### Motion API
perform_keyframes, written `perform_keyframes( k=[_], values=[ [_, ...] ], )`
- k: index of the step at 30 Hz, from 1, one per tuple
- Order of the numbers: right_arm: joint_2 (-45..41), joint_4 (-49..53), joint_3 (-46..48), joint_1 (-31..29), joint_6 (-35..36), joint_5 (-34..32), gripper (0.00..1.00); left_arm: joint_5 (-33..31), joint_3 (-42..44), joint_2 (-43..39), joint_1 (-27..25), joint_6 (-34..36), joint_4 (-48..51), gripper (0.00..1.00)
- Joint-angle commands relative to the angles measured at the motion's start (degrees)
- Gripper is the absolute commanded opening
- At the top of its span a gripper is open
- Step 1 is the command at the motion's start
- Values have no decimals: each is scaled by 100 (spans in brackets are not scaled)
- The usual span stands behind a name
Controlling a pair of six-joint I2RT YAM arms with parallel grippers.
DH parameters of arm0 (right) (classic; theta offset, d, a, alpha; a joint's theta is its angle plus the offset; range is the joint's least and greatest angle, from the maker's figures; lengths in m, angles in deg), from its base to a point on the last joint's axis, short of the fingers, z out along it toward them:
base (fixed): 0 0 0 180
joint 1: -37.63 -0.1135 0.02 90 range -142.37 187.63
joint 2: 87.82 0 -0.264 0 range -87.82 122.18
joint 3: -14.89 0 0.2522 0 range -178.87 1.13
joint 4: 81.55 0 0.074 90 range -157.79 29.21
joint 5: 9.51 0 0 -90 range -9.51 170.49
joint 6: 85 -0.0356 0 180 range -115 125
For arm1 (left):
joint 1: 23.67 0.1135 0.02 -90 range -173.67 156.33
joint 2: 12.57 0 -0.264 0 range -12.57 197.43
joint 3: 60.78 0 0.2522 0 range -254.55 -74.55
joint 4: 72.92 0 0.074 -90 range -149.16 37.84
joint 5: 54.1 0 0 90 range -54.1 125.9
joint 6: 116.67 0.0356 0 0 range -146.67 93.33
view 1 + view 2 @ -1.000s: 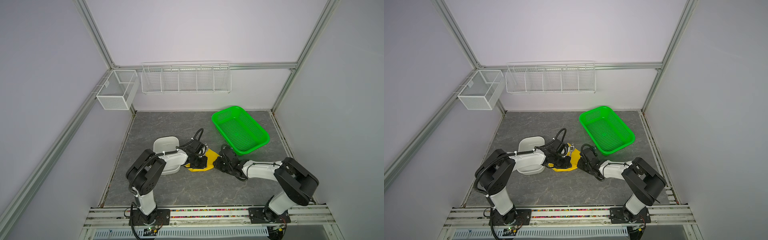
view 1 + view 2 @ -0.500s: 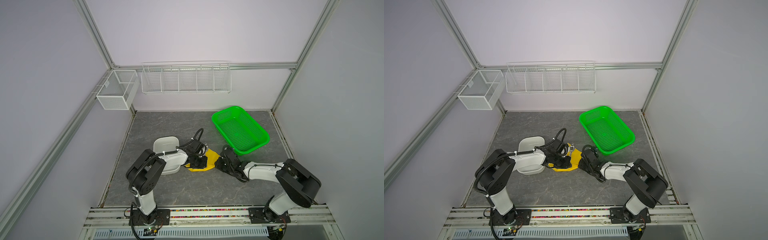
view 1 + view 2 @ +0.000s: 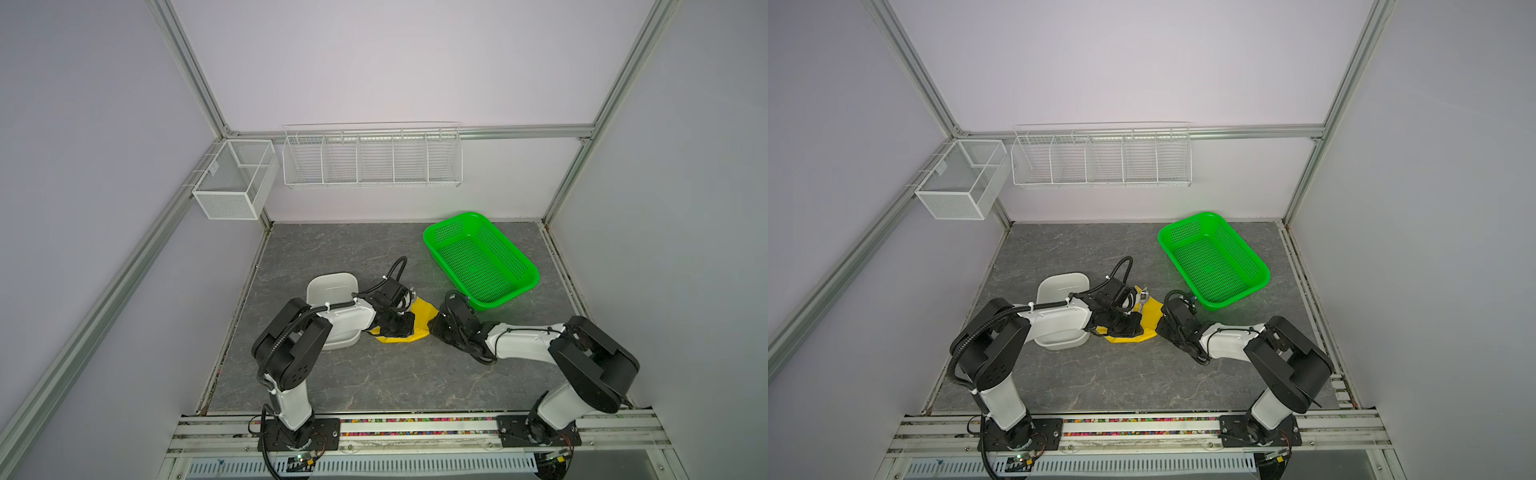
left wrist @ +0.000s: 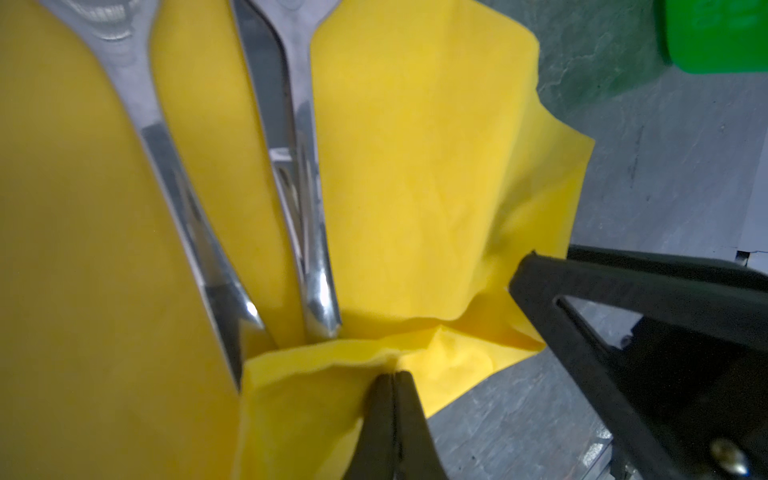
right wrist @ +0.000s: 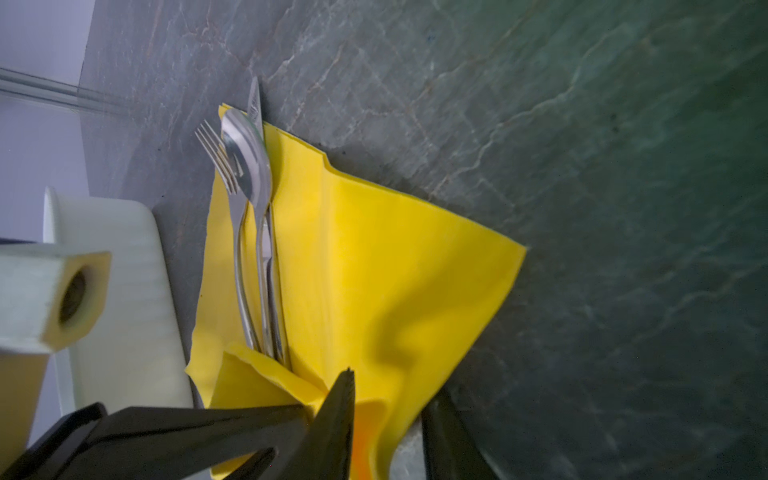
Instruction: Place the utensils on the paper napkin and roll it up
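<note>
Pinched flat between the shut left jaws: the folded-up corner of the paper napkin point(image 4: 415, 166), at its 6 o'clock end in a top view. Just beside, at 3 o'clock, the right jaws, narrowly parted, with the sheet's loose edge standing between them and no clamp visible. On the sheet, the utensils point(image 5: 262, 266), namely fork point(image 5: 214, 149), spoon point(image 5: 245, 158) and knife point(image 5: 254, 97), side by side, handle ends tucked under that fold, heads toward 12 o'clock; long axis therefore 6 to 12, parallel to the edge at the right jaws. Likely best rolled across that axis, 3 toward 9 o'clock, right arm nearer the free flap. Farther out on the bench point(image 3: 374, 374): white tray point(image 3: 330, 277) near at 9 o'clock, green basket point(image 3: 509, 297) at 2.
</note>
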Motion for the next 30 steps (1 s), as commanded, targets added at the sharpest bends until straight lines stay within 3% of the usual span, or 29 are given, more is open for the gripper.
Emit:
perform_keyframes(
  k=[1, 11, 21, 30],
  values=[
    [261, -43, -27, 22, -428, -80, 31, -22, -209, -45, -31, 38, -72, 1],
    [111, -338, -48, -56, -8, 31, 12, -25, -96, -118, -26, 1, -100, 1],
    [-134, -271, -203, -299, 770, 45, 8, -57, -97, -158, -31, -60, -168, 1],
    [-110, 533, -698, -560, 1278, -294, 7, -171, -102, -218, -22, -90, -193, 2]
  ],
)
